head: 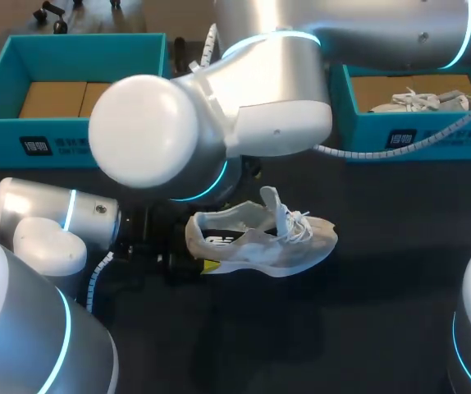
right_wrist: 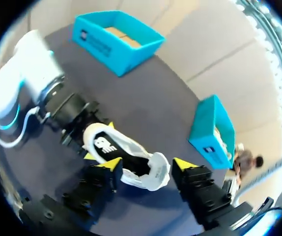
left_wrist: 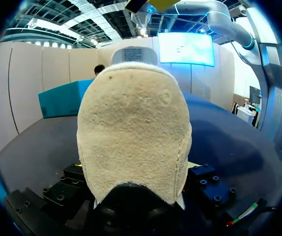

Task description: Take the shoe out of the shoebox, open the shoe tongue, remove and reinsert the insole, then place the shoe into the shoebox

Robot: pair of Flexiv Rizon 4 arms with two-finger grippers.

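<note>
Cream, fuzzy heel of the shoe [left_wrist: 131, 132] sits pinched from both sides between the left gripper [right_wrist: 98, 141] jaws. Its upper is pale mesh with white laces [head: 297, 226], the tongue [head: 270, 201] stands up, and a dark insole [head: 221, 239] shows inside. Above the tongue hangs the right gripper [right_wrist: 147, 166], jaws partly open and holding nothing. Bare table [head: 358, 328] lies beyond the toe. The teal left shoebox [head: 6, 90] and right shoebox [head: 432, 135] stand well apart from both.
</note>
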